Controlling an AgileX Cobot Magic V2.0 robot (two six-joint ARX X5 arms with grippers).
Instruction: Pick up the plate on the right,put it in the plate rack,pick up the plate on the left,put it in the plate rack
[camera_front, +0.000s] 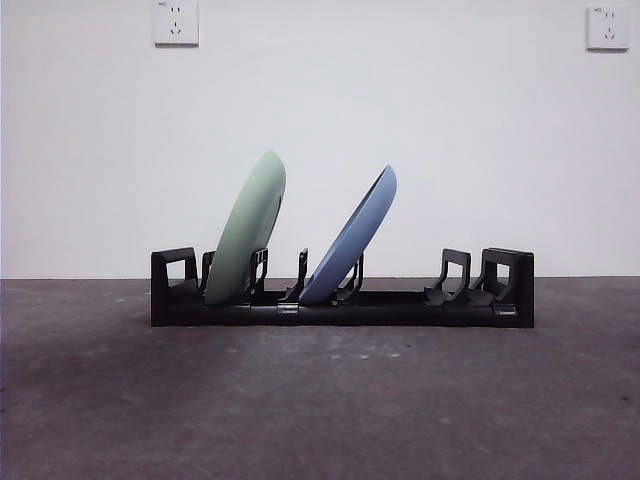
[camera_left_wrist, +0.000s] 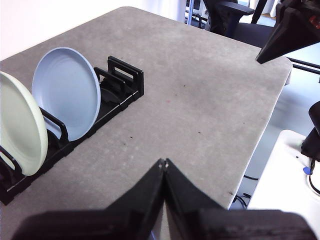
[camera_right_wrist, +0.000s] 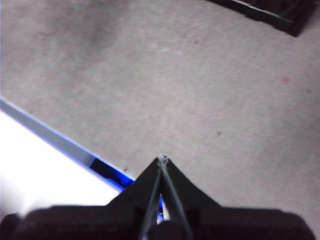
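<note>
The black plate rack (camera_front: 400, 308) lies across the table in the front view. A pale green plate (camera_front: 247, 230) leans in its left slots and a light blue plate (camera_front: 352, 238) leans in slots near the middle. The left wrist view shows the same rack (camera_left_wrist: 120, 87) with the blue plate (camera_left_wrist: 66, 92) and green plate (camera_left_wrist: 20, 131) standing in it. My left gripper (camera_left_wrist: 163, 162) is shut and empty above bare table, away from the rack. My right gripper (camera_right_wrist: 162, 159) is shut and empty near the table's edge, with a corner of the rack (camera_right_wrist: 272, 12) far off.
The rack's right-hand slots (camera_front: 460, 280) hold nothing. Grey table (camera_front: 320, 400) stretches in front of the rack. The other arm's dark tip (camera_left_wrist: 287, 32) and an office chair (camera_left_wrist: 227, 15) show beyond the table's far corner. A white surface (camera_right_wrist: 45, 165) lies past the table edge.
</note>
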